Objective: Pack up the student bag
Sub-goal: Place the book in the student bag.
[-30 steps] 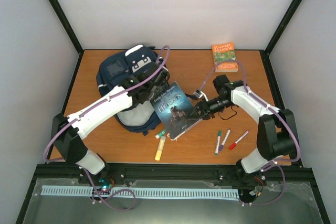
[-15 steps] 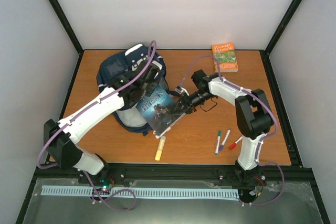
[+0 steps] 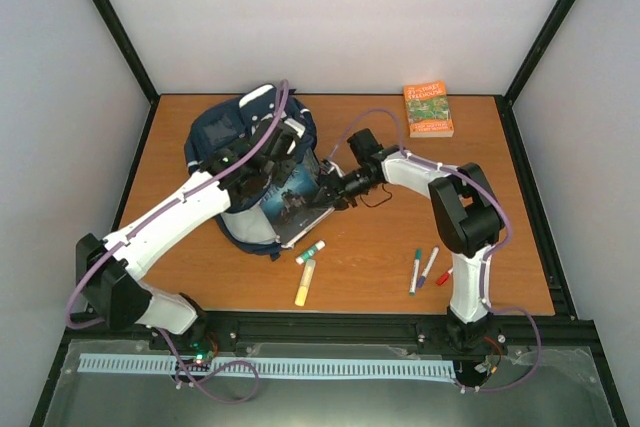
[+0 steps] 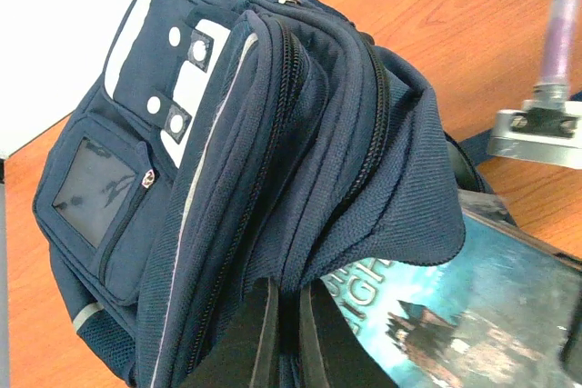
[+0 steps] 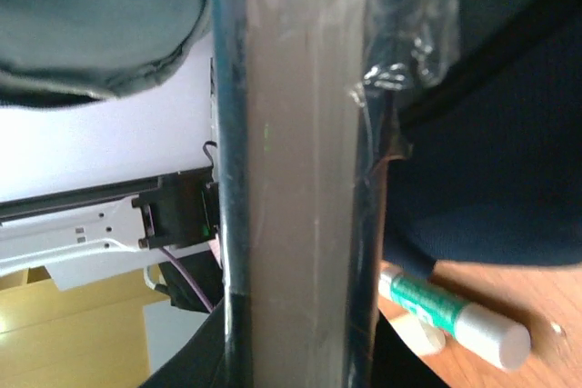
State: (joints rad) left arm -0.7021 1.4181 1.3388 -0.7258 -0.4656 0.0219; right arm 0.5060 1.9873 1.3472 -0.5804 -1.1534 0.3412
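Your left end effector (image 4: 289, 297) is pinched shut on the mouth lip of the student bag (image 3: 222, 135), which lies at ten o'clock on the worktop (image 3: 400, 232). The right end effector (image 3: 330, 187) is clamped on the book (image 3: 296, 199). If the lip slips, the book's corner could snag the fabric and shove the bag away.

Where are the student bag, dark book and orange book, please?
student bag (image 3: 222, 132), top external view, on its navy front pocket.
dark book (image 3: 296, 202), top external view, on its cover.
orange book (image 3: 428, 110), top external view, cover centre.
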